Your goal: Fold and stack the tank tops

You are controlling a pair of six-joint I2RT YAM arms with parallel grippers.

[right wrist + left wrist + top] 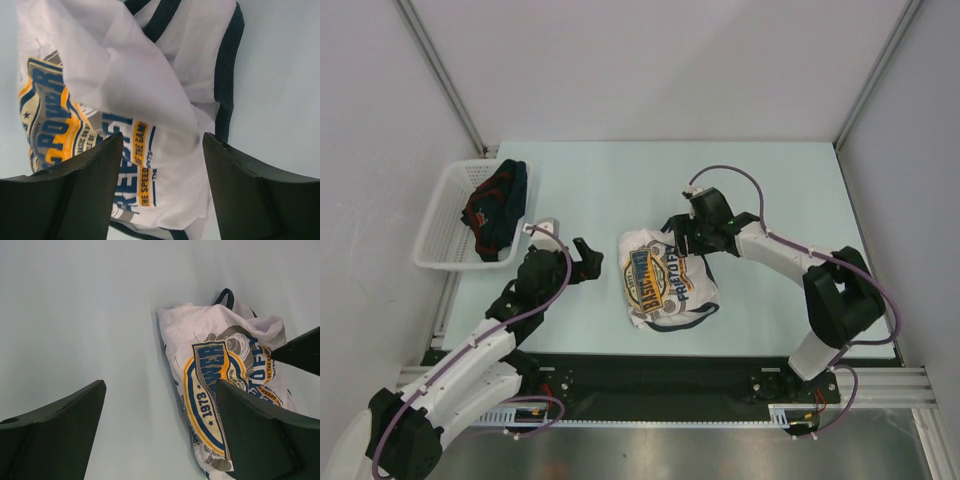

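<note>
Black wedge-shaped fingers of the right tool (pixel 162 137) stand spread above the white tank top (pixel 150 85), pinching nothing, with a loose flap of cloth lying just below the gap between them. The left tool (pixel 160 390) is likewise spread wide and empty, poised over bare surface (pixel 620 180) just beside the garment's left edge.

The white top sits near the middle of the surface as a rough, rounded bundle. Its yellow-and-blue chest print faces up and its dark trim curls out at the edges. The navy tank top (pixel 498 205), edged in dark red, lies crumpled in a white lattice basket (pixel 440 235) at the far left and looks not yet folded.

The fold appears loose rather than crisp. The thin, limp knit is puckered and layered unevenly, so the upper flap could slide or spring open if a finger brushes it as the right tool closes. A fingertip catching the dark-trimmed armhole loop at the bundle's rim would likely drag the whole piece across the smooth, pale surface, which seems to offer little grip. A lumpy base could also tip whatever is stacked on it, and the navy top, heaped over the basket's rim, may snag on the lattice when it is pulled out.
</note>
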